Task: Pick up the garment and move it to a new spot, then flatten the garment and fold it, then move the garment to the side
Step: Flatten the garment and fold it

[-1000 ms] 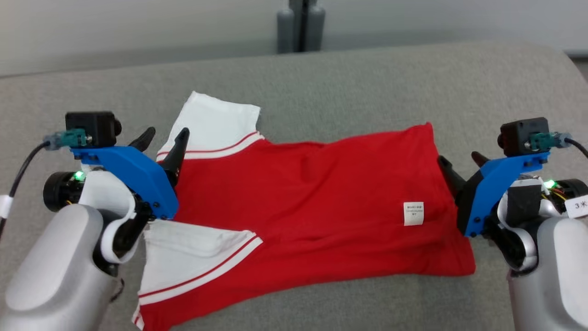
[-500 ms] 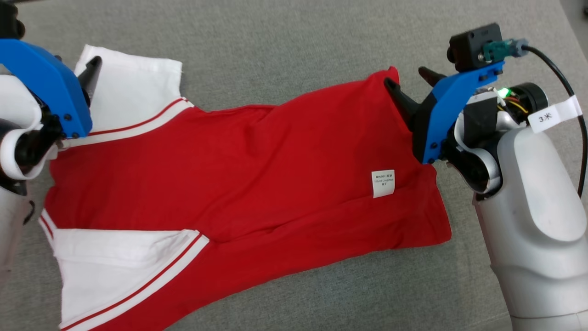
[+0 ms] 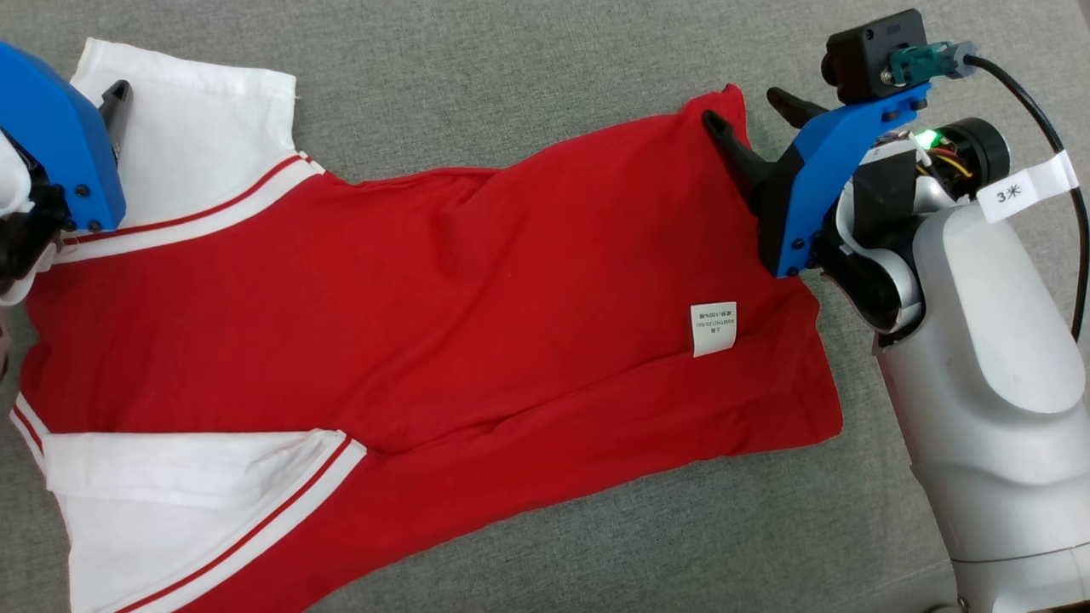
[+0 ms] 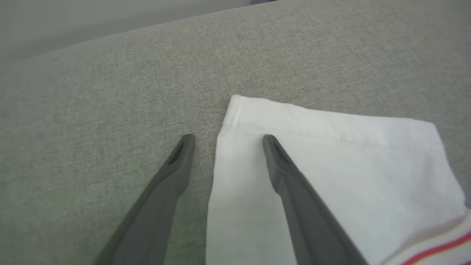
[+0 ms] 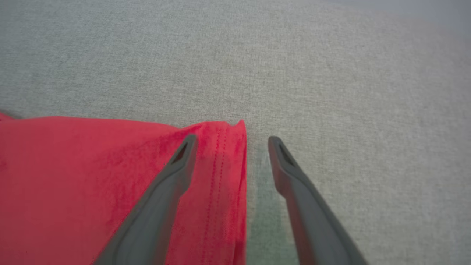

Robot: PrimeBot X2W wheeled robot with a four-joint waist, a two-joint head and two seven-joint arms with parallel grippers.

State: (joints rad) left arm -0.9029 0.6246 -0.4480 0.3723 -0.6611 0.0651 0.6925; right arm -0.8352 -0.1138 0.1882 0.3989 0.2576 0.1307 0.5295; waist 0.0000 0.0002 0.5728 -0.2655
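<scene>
Right end effector straddling garment corner, unclasped

One garment lies on one grey fabric surface. It has two white sleeves: one far sleeve under the two fingers of the left gripper, and one near sleeve well apart from them. One white label sits near the right gripper, which also has two fingers. One paper tag sits behind those.
</scene>
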